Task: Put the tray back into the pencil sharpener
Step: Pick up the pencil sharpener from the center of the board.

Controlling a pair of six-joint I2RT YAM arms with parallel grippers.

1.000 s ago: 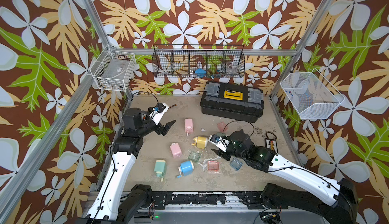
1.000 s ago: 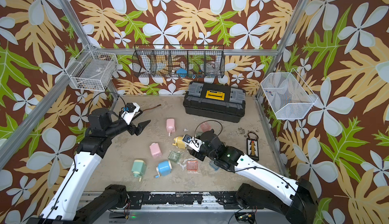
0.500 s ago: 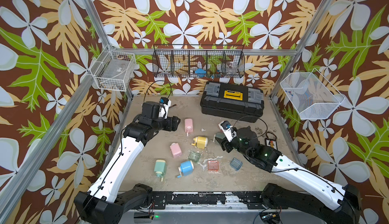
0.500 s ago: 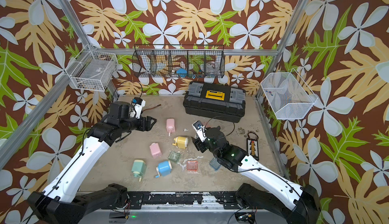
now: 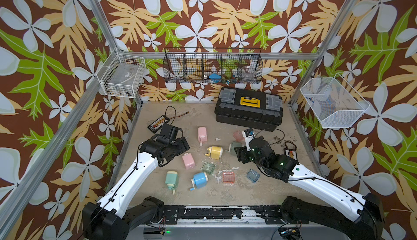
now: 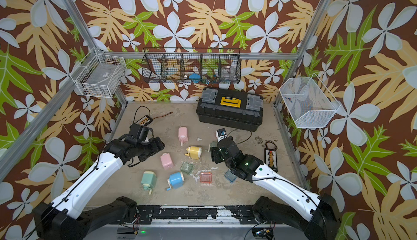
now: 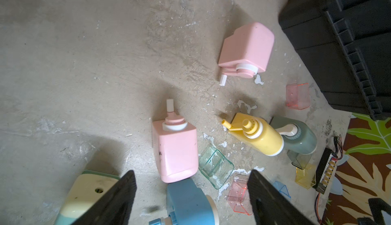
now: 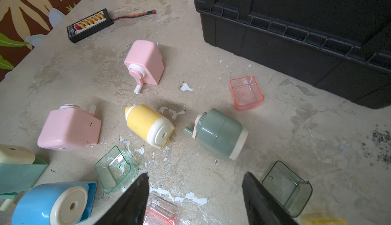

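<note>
Even diffuse light; soft shadows on table [image 7: 84, 65]; wrist views slightly blurred, edge-distorted.

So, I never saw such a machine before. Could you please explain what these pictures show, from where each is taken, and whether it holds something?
It is a robot with two white arms, the left arm and the right arm, mounted at the near edge of the table. Two pictures come from one camera head above, looking down on everything. The other two come from a camera on each wrist, looking past the black left fingers and right fingers. On the table lie hand-crank pencil sharpeners, such as a yellow sharpener and a blue sharpener, loose clear trays, such as a green tray and a pink tray, and a black toolbox. Both pairs of fingers stand open and hold nothing.
</note>
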